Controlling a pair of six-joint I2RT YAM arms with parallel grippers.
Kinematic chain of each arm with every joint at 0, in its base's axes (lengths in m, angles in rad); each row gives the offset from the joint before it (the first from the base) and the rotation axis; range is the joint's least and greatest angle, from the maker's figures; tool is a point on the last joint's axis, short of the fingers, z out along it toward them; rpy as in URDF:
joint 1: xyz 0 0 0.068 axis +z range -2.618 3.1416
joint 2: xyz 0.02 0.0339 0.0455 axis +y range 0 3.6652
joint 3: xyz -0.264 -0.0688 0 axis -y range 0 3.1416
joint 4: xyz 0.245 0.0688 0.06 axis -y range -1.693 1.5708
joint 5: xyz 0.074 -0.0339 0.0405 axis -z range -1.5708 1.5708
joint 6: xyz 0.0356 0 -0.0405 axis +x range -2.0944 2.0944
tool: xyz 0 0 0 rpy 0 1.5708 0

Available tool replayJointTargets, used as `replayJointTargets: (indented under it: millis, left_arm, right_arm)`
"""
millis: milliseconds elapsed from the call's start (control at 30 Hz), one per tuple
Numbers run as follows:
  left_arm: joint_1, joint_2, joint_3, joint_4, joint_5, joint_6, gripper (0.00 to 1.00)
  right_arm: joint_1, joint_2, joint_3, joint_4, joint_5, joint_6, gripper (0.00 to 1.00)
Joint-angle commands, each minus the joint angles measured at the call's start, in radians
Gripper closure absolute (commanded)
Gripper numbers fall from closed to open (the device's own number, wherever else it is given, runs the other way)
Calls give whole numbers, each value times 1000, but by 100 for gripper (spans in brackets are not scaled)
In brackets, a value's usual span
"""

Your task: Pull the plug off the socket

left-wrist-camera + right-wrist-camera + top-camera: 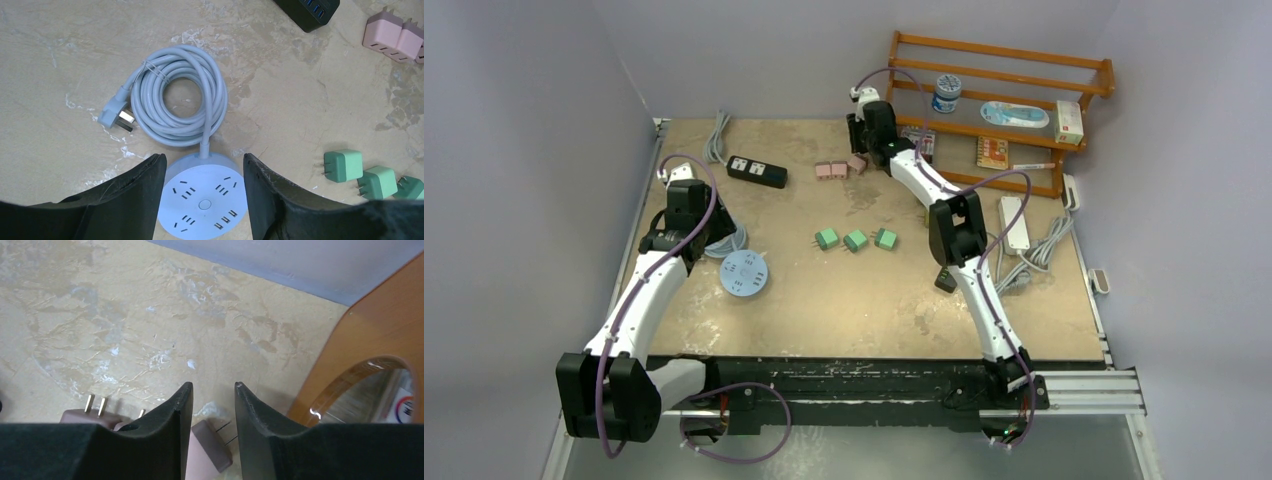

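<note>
while the left gripper [202, 165] was spread wide over the socket [204, 200], the right gripper [212, 387] was parted narrowly over a pink plug [212, 447], both empty.

Three green plugs [856, 240], three pink plugs [839, 169], one round blue socket [744, 273], one black power strip [757, 171], one white power strip [1015, 222].

The left claw [203, 161], fingers spread, frames the round blue socket [202, 206], coiled cable [176, 95] beyond.
</note>
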Motion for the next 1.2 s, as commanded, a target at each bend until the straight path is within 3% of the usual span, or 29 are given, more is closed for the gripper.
replayJointTargets:
  millis: [0,267,500,767,967,1167]
  left_arm:
    - [8,4,-4,44,-3,22,43]
    - [8,16,-1,48,-3,21,44]
    - [9,23,4,47,-8,22,44]
    - [9,20,4,44,-5,25,44]
    - [10,11,1,37,-4,24,44]
    - [12,2,13,53,-23,19,37]
  right_arm:
    - [-20,44,67,25,-84,52,62]
    - [-22,55,45,17,-97,55,63]
    - [-22,-83,-214,147,-76,98,66]
    - [-23,-177,-363,212,-59,162,67]
    - [-23,-236,-384,260,-47,178,59]
    - [-21,-288,-351,335,-80,154,48]
